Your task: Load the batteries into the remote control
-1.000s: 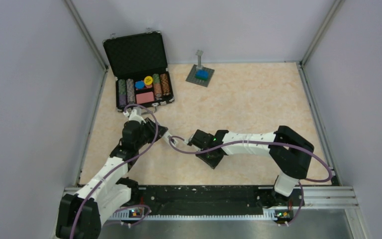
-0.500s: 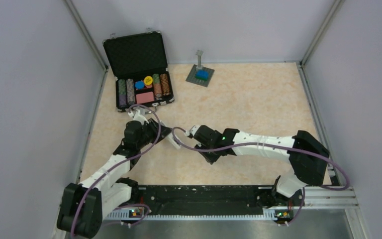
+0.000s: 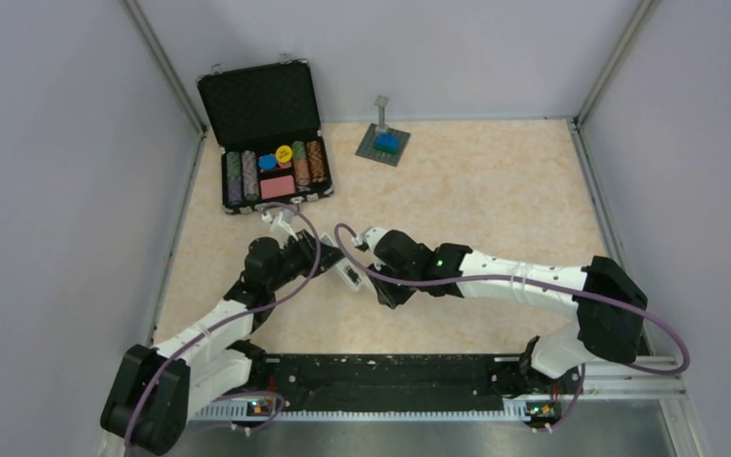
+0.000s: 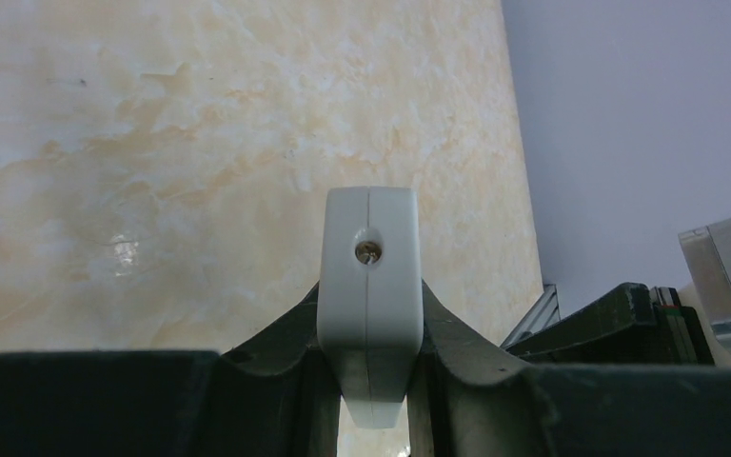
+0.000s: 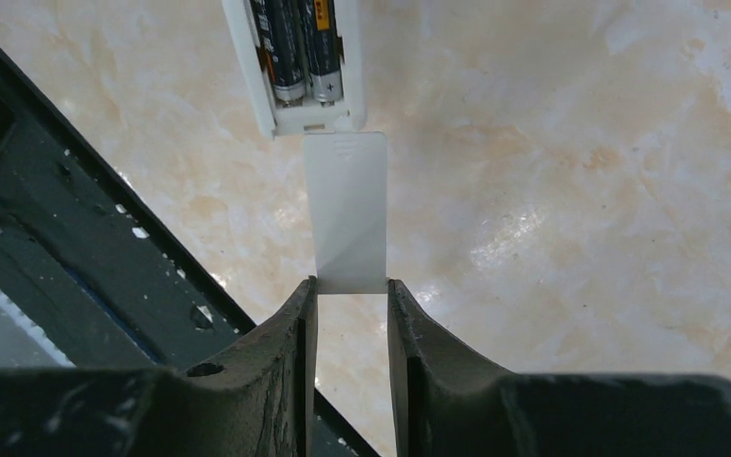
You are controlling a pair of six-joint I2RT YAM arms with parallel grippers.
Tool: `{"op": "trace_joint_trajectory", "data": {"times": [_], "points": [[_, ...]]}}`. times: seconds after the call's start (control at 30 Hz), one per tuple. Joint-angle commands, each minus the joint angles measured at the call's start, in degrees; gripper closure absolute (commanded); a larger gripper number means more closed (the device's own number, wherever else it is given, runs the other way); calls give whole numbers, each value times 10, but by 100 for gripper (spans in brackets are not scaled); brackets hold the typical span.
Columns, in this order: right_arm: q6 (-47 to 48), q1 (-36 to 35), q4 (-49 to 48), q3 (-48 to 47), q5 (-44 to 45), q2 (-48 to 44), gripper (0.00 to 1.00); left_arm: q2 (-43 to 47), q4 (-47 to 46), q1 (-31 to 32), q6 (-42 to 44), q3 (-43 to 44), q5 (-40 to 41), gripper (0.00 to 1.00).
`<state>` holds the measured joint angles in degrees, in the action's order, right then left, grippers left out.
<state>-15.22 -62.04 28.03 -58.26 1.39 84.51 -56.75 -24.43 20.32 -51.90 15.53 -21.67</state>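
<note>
The white remote control [image 4: 368, 276] points away from the camera in the left wrist view, with my left gripper [image 4: 369, 328] shut on its sides. In the top view the remote control [image 3: 350, 273] hangs over the middle of the table between left gripper [image 3: 316, 255] and right gripper [image 3: 373, 279]. Its back compartment is uncovered, and both batteries [image 5: 295, 48] lie side by side inside the remote control [image 5: 312, 118]. My right gripper [image 5: 350, 290] is shut on the edges of a small white cover plate [image 5: 347, 214], whose far end sits just short of the compartment's end.
An open black case of poker chips [image 3: 266, 133] stands at the back left. A grey baseplate with a blue brick [image 3: 384, 143] sits at the back centre. A black rail [image 3: 390, 371] runs along the near edge, and walls close in on both sides.
Both grippers shifted: the left carried the remote control right, and the right swung round with the cover plate, its forearm stretching out, so the plate now lines up behind the compartment.
</note>
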Motion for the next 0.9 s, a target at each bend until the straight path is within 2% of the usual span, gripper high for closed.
{"op": "trace_joint_trajectory", "data": {"times": [0.0,0.27,0.87], "points": [[-35,5,-31,-41,-25,-12,81,18,-61,22,24,4,-16,100],[-52,4,-33,-56,-16,-5,81,15,-42,54,61,26,-17,100],[-61,5,-30,-54,-16,13,81,-2,-37,73,65,39,4,100]]}}
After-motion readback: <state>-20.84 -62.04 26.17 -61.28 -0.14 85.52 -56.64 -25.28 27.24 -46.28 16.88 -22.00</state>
